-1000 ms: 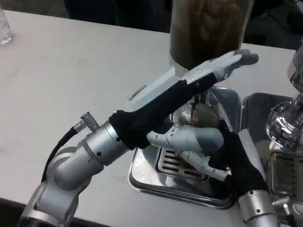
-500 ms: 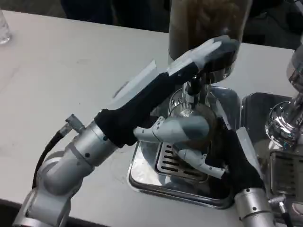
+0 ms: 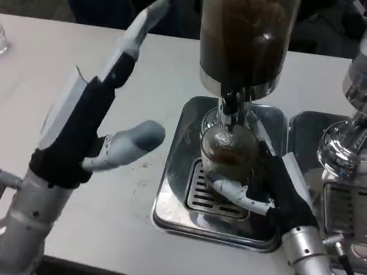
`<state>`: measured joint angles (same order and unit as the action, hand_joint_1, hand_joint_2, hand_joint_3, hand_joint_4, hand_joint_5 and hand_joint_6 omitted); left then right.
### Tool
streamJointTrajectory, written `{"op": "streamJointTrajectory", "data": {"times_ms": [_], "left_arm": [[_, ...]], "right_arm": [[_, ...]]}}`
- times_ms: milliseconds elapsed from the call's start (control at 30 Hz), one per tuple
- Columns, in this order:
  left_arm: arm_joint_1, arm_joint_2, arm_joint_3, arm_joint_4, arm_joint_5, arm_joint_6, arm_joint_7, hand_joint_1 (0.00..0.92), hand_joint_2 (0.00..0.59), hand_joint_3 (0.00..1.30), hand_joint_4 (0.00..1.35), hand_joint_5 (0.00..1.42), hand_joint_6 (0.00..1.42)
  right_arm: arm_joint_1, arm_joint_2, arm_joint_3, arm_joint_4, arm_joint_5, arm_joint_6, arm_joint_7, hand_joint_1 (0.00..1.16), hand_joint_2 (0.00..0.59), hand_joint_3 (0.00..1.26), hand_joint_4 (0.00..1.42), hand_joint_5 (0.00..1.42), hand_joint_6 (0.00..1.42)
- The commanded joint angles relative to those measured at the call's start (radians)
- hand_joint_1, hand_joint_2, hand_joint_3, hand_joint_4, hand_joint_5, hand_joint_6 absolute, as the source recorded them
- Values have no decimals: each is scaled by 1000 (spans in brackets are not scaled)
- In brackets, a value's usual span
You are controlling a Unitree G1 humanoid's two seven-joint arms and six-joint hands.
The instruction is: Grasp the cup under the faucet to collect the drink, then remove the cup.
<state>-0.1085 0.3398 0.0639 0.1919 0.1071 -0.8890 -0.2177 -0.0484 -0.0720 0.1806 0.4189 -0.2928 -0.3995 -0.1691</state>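
Observation:
A clear ribbed cup (image 3: pixel 227 150) with brown drink in it stands on the steel drip tray (image 3: pixel 178 203), right under the black faucet (image 3: pixel 231 102) of the tall drink dispenser (image 3: pixel 246 40). My right hand (image 3: pixel 269 192) stands open around the cup from the right, its thumb in front of the cup. My left hand (image 3: pixel 106 123) is raised over the table to the left of the tray, fingers spread and holding nothing.
A second steel tray (image 3: pixel 304 129) and a shiny dispenser (image 3: pixel 347 143) stand at the right. A clear glass (image 3: pixel 3 40) shows at the far left edge. White table surface (image 3: pixel 51 69) lies to the left.
My left hand has swung away from the faucet lever, leftward and back over the table. The cup now shows more brown drink. My right hand stays open around the cup.

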Motion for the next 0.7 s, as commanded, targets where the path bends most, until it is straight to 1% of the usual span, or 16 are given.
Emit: {"op": "streamJointTrajectory", "data": {"times_ms": [33,167,233,367,500,533,700], "left_arm": [[76,24,33,65,41,-24,37,0,125,0,0,7,0],[141,29,54,133,70,-41,67,0,126,0,0,1,0],[159,34,58,163,88,-51,84,0,127,0,0,0,0],[179,30,62,266,109,-75,128,0,127,2,0,0,0],[181,38,52,369,175,-100,191,0,128,4,0,0,0],[181,42,47,391,196,-103,209,0,128,4,0,0,0],[165,61,19,470,253,-98,261,0,130,5,0,0,0]], "right_arm": [[2,10,13,18,6,-9,18,767,191,0,0,0,57],[5,16,15,21,6,-17,16,766,190,0,0,0,93],[4,19,15,23,5,-22,12,765,190,0,0,0,109],[-2,23,12,32,8,-28,12,765,190,0,0,2,124],[-10,28,11,45,1,-32,2,780,186,0,18,30,154],[-8,28,10,43,0,-31,-1,789,193,0,23,42,160],[12,30,4,21,2,-33,-12,789,185,0,46,70,182]]}}
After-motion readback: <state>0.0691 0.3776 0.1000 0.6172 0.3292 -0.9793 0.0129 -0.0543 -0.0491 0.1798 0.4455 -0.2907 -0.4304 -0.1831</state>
